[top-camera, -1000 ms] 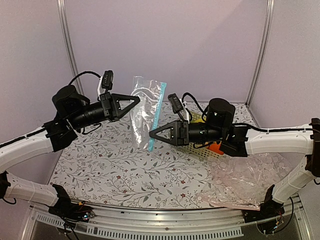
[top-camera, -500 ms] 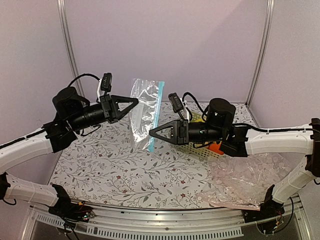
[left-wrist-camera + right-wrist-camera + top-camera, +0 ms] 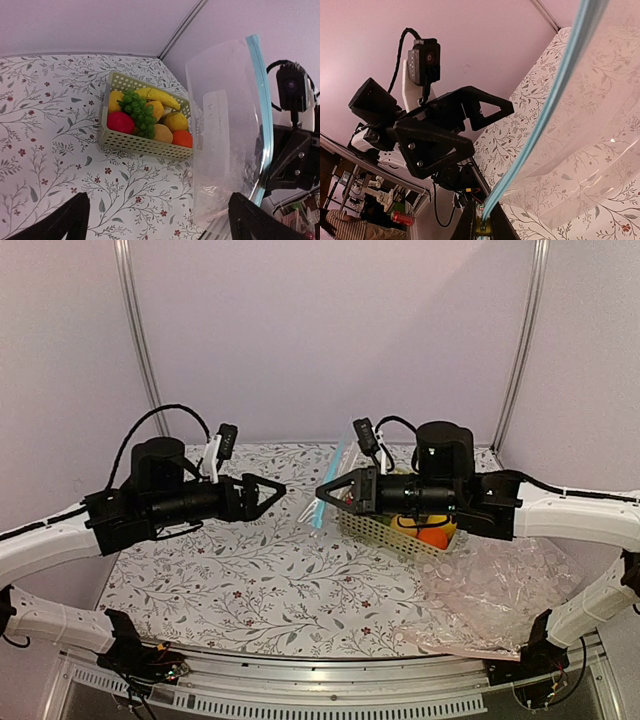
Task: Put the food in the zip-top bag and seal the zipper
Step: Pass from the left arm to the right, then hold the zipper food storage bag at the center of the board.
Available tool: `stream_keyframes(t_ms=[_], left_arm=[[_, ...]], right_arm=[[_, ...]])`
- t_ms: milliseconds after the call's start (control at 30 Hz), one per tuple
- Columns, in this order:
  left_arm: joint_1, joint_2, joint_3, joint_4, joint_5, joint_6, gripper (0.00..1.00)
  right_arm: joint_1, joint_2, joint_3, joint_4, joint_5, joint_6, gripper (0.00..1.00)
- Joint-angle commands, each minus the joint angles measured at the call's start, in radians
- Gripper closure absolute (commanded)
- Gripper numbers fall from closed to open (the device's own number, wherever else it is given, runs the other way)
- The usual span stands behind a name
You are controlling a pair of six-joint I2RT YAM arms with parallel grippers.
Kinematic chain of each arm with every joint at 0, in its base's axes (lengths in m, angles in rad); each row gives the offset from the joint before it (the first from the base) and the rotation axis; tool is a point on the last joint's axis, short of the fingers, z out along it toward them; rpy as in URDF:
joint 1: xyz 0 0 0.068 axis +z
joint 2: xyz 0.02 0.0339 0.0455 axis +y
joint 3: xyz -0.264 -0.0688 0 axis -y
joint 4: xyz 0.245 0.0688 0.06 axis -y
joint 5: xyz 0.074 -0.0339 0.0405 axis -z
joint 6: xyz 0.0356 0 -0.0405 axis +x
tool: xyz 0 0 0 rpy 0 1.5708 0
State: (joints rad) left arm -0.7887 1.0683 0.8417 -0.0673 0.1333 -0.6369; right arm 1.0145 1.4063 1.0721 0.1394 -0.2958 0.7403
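The floral table [image 3: 250, 580] shows bare cloth from 6 round to 11 o'clock, up to its near edge and the left wall. A crumpled pinkish plastic sheet [image 3: 500, 590] covers the 4 o'clock corner and reaches the near edge. A perforated pale basket [image 3: 145, 146] sits at 2 o'clock, close to the back right corner and touching the sheet's far edge. The zip-top bag [image 3: 225, 130] hangs in the air just in front of the basket, at about 1 o'clock. Its light blue zipper [image 3: 571, 50] runs down one side into the right gripper [image 3: 322, 493], which is pinched closed on that strip and points toward 9 o'clock. The left gripper [image 3: 278, 488] faces it, pointing toward 3 o'clock, near but apart, its jaws spread wide with nothing between them. The food lies in the basket among other toy fruits: a rounded yellow fruit [image 3: 175, 121] and a longer orange-yellow fruit [image 3: 155, 108], touching their neighbours.
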Motion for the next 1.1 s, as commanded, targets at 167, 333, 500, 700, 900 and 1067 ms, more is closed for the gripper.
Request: stream_keyframes(t_ms=[167, 333, 500, 700, 900, 1067], left_arm=[[-0.403, -0.111, -0.138, 0.150, -0.414, 0.520, 0.03], [-0.533, -0.019, -0.113, 0.206, -0.568, 0.685, 0.04], [-0.605, 0.157, -0.028, 0.266, -0.729, 0.823, 0.08], [-0.642, 0.266, -0.013, 0.519, -0.889, 0.923, 0.21], [-0.649, 0.323, 0.032, 0.559, -0.953, 0.957, 0.35], [-0.649, 0.339, 0.040, 0.574, -0.961, 0.975, 0.46]], right_arm=[[0.001, 0.017, 0.107, -0.232, 0.124, 0.035, 0.94], [0.000, 0.023, 0.129, -0.249, 0.145, 0.088, 0.94], [0.001, 0.031, 0.159, -0.266, 0.146, 0.116, 0.92], [0.000, 0.042, 0.180, -0.284, 0.141, 0.124, 0.92], [0.000, 0.046, 0.188, -0.298, 0.137, 0.131, 0.92], [-0.001, 0.050, 0.201, -0.318, 0.141, 0.135, 0.92]])
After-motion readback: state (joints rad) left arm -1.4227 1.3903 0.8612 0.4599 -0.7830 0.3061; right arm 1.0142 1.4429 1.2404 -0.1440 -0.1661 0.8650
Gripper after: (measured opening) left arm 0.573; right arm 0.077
